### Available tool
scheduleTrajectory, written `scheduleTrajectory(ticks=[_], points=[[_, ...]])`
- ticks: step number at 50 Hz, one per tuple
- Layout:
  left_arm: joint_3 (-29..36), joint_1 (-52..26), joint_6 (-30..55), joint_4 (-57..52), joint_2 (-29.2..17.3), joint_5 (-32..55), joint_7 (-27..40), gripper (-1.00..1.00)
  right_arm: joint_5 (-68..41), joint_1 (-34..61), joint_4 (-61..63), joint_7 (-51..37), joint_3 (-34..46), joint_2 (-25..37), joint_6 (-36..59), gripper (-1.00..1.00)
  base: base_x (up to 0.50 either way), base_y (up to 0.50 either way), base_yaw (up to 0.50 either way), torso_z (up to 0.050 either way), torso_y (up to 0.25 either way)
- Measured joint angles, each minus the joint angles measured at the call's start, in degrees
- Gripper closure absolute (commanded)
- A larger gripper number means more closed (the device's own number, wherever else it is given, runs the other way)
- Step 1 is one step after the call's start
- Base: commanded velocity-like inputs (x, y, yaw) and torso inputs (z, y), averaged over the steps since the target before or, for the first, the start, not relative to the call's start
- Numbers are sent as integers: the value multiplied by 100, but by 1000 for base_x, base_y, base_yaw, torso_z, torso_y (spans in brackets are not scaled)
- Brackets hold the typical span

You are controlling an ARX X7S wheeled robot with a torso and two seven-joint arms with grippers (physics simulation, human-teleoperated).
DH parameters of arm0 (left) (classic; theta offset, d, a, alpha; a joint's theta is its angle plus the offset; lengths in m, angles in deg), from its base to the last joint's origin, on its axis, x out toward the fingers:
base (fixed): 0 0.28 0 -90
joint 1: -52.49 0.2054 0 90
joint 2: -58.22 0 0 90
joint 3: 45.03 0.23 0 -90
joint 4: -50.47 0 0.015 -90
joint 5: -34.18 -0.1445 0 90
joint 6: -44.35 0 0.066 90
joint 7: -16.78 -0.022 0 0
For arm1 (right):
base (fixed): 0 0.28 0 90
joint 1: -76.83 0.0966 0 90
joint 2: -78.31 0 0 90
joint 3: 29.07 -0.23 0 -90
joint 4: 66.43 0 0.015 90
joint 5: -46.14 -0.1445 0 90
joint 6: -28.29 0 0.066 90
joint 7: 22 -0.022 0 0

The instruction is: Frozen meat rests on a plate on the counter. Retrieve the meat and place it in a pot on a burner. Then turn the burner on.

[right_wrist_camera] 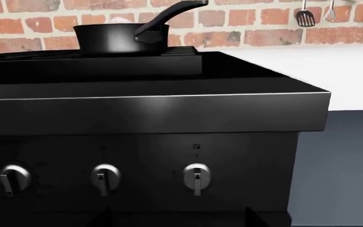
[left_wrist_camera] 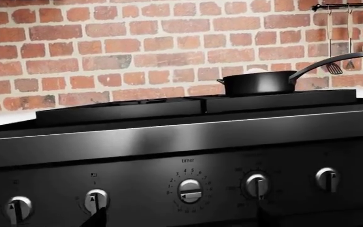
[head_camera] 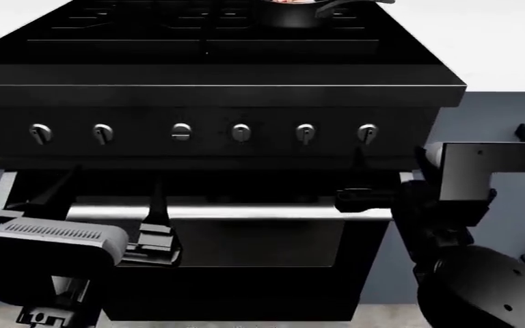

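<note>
The black pot point(head_camera: 292, 12) stands on a front burner of the black stove; it also shows in the left wrist view point(left_wrist_camera: 260, 81) and the right wrist view point(right_wrist_camera: 119, 38). The pale meat point(left_wrist_camera: 256, 70) lies inside it, just showing above the rim point(right_wrist_camera: 119, 20). My left gripper point(left_wrist_camera: 180, 220) is open and empty, low in front of the knob panel, with one fingertip just below a burner knob point(left_wrist_camera: 96, 198). My right gripper point(right_wrist_camera: 178, 217) is open and empty below the right-hand knobs point(right_wrist_camera: 197, 177). The plate is just in view at the right edge of the head view.
Six steel knobs point(head_camera: 181, 132) line the stove front, one of them a timer dial point(left_wrist_camera: 190, 190). The oven door handle point(head_camera: 226, 213) runs below them. White counter point(head_camera: 500, 41) lies right of the stove. Utensils point(left_wrist_camera: 334, 66) hang on the brick wall.
</note>
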Motion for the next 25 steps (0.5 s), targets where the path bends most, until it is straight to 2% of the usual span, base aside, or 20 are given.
scheduleTrajectory(ticks=[25], points=[[16,93,-198,157,25,-20,-62,-100,486,465,-1058,606,346,-440,-42,-100,0,0,0,0,0]])
